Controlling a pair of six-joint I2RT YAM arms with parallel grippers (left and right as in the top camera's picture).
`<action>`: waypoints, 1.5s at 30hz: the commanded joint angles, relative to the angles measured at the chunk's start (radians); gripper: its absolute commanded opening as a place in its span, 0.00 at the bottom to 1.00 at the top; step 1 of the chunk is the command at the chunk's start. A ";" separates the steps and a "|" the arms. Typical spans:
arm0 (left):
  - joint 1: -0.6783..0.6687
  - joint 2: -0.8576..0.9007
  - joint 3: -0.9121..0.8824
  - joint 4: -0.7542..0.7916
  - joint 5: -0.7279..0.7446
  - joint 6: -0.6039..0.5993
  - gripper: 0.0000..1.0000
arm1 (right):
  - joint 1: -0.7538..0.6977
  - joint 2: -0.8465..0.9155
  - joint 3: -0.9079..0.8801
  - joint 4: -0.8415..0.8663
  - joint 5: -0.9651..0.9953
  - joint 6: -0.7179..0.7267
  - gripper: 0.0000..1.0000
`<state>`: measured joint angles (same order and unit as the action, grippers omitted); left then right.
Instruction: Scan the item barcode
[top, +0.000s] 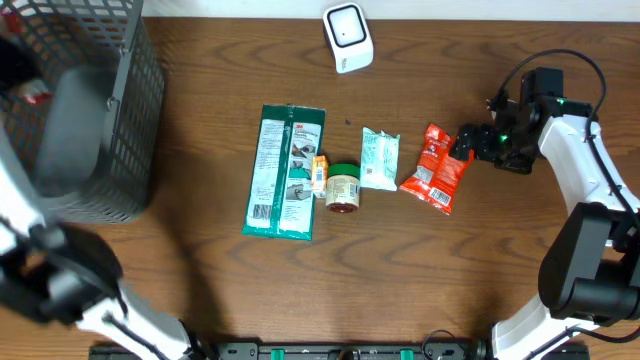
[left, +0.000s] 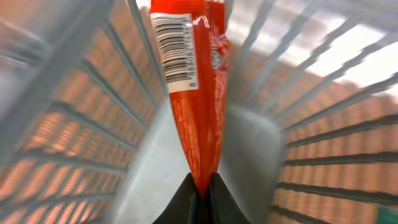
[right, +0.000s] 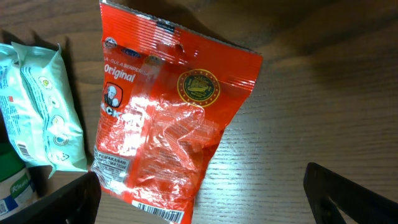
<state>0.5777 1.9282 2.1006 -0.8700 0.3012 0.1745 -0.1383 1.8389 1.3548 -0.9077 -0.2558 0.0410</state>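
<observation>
Left gripper (left: 202, 185) pinches red packet (left: 193, 118) inside basket (top: 135, 110), wires crowding close

A red-orange packet (left: 198, 106), seemingly a snack pouch, stands on edge up the middle of the left wrist view. Its lower end is pinched between the dark tips of the left gripper (left: 203, 186). A white barcode label (left: 176, 50) sits at the upper left of the packet, facing the camera and slightly tilted. The blur makes the other print unreadable. The white, rounded barcode scanner (top: 347, 37) sits at the top centre of the overhead view.
</observation>
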 joint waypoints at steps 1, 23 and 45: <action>-0.014 -0.144 0.010 -0.064 -0.002 -0.149 0.07 | -0.002 -0.008 0.009 -0.002 0.000 -0.004 0.99; -0.571 -0.314 -0.152 -0.408 0.222 -0.150 0.07 | -0.002 -0.008 0.009 -0.002 0.000 -0.004 0.99; -0.904 -0.314 -0.369 -0.201 0.223 0.136 0.07 | -0.010 -0.008 0.019 -0.035 -0.224 0.036 0.99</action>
<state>-0.2783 1.6150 1.7393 -1.0725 0.5179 0.1249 -0.1387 1.8389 1.3548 -0.9459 -0.3477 0.0578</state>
